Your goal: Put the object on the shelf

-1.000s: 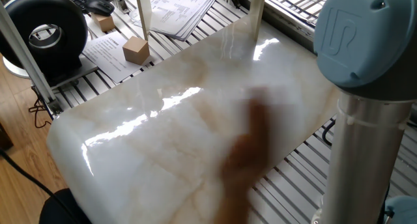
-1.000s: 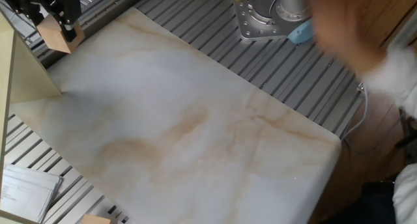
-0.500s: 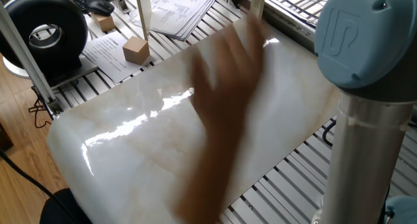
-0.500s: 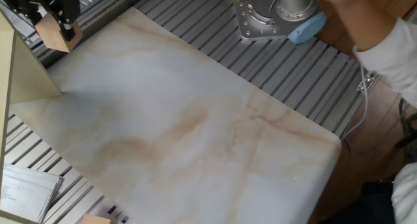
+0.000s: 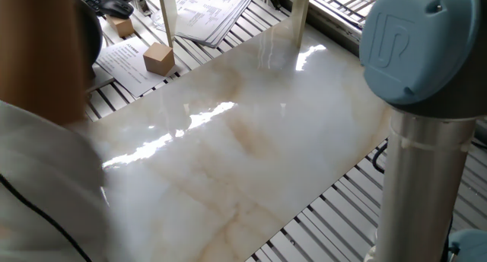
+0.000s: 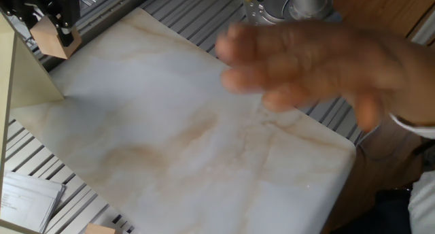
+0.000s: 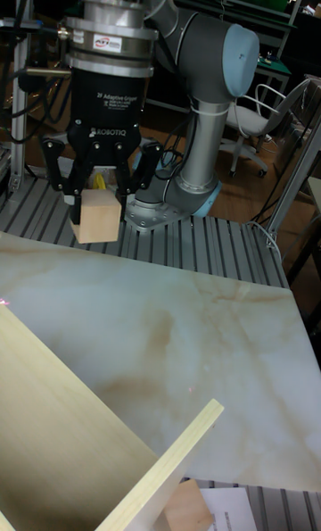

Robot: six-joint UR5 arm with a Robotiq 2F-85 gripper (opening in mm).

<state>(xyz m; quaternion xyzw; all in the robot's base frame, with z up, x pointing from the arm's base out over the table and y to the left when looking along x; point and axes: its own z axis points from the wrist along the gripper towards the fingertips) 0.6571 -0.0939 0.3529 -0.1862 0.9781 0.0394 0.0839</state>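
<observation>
The object, a small light-brown wooden cube (image 7: 96,217), hangs high above the far edge of the marble table top (image 7: 178,335). My gripper (image 7: 96,201) is shut on it, a black finger on each side. In the other fixed view the cube (image 6: 45,41) and gripper (image 6: 56,31) sit at the top left corner, beside the pale wooden shelf panel (image 6: 24,77). Shelf boards (image 7: 80,442) fill the bottom left of the tall view. One fixed view shows neither gripper nor cube.
A person's blurred hand (image 6: 319,64) hovers over the table's right half, and a sleeve (image 5: 42,186) covers the left foreground. A larger tan block (image 5: 158,58), a small block (image 5: 120,26) by the keyboard and papers (image 5: 205,7) lie off the marble. The arm's column (image 5: 422,170) stands right.
The person's hand swept across the table and now blocks other parts of both fixed views. My gripper with the cube shifted slightly toward the shelf.
</observation>
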